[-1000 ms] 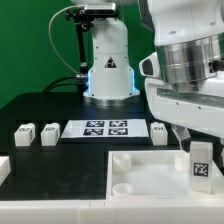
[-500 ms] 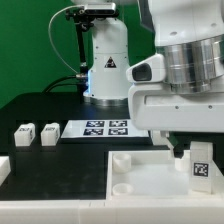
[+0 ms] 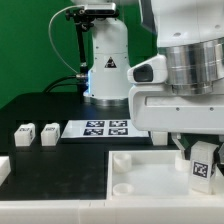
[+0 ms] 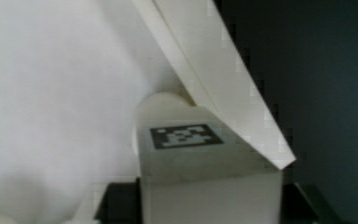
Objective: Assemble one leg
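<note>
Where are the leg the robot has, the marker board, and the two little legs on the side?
Held leg (image 3: 204,162), exterior view, on its tag face.
Marker board (image 3: 106,128), exterior view, its middle.
Two spare legs (image 3: 49,133), exterior view, on the right one.

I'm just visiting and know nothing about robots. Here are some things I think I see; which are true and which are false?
1. Two small white legs stand apart on the black table at the exterior view's left. True.
2. The marker board is lifted in the air. False: it lies flat on the table.
3. The gripper holds a tagged leg over the big white tray-like piece. True; the wrist view shows that leg between the fingers.
4. The held leg is black all over. False: it is white with a black-and-white tag.
5. The tray-like piece sits on top of the marker board. False: it lies nearer the camera, apart from it.
</note>
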